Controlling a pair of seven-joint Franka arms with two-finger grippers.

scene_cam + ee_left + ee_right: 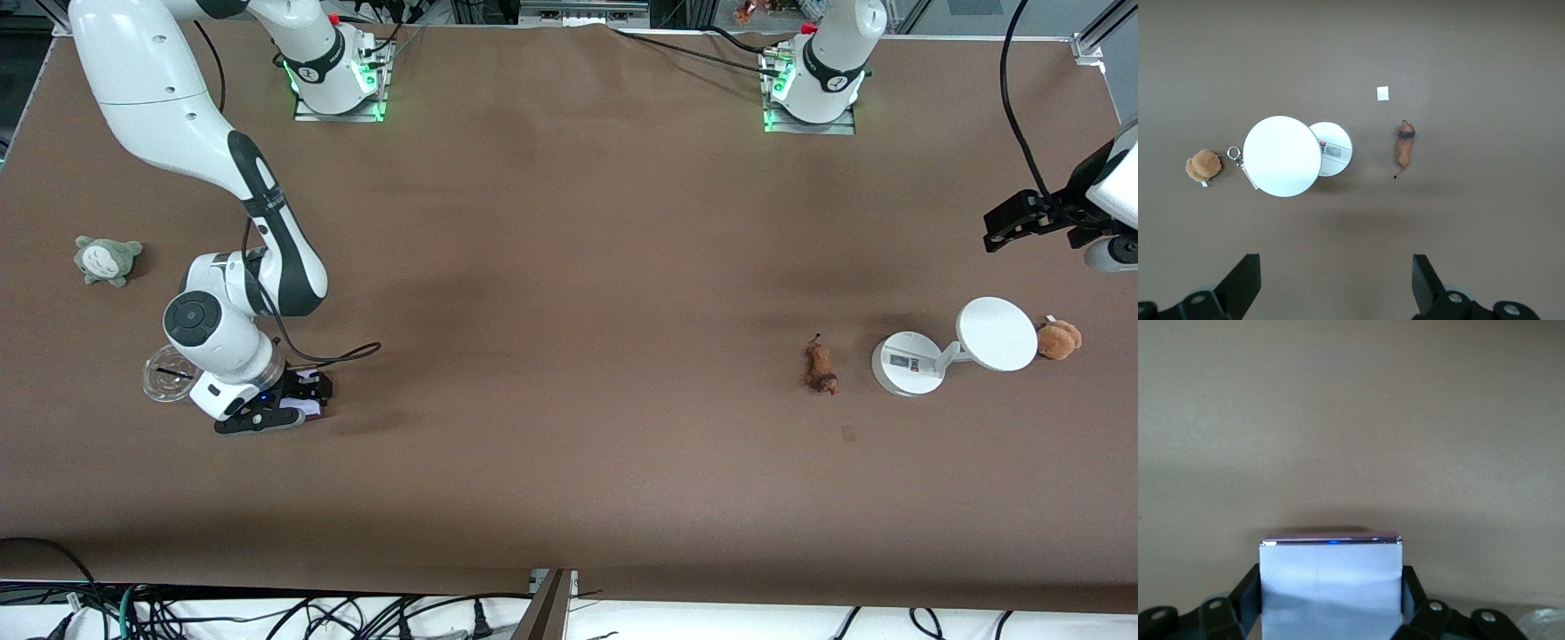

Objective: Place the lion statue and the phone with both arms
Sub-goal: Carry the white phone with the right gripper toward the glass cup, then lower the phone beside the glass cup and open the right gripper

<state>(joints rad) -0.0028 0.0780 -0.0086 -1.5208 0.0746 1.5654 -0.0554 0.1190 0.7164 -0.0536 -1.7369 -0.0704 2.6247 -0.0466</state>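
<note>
The lion statue [821,365] lies on the brown table beside the white stand, on the side toward the right arm; it also shows in the left wrist view [1405,145]. My left gripper [1000,229] is open and empty, up in the air by the left arm's end of the table; in its wrist view [1336,280] the stand and lion lie far below. My right gripper [302,404] is low at the table near the right arm's end, shut on the phone [1330,567]. The phone's pale lavender face fills the gap between the fingers [1251,587]; a sliver shows in the front view [310,406].
A white round-based stand with a disc [994,333] stands beside a fluffy brown plush [1059,339]. A grey-green plush [108,259] and a clear plastic cup [163,375] sit near the right arm. A small paper scrap [1383,93] lies near the lion.
</note>
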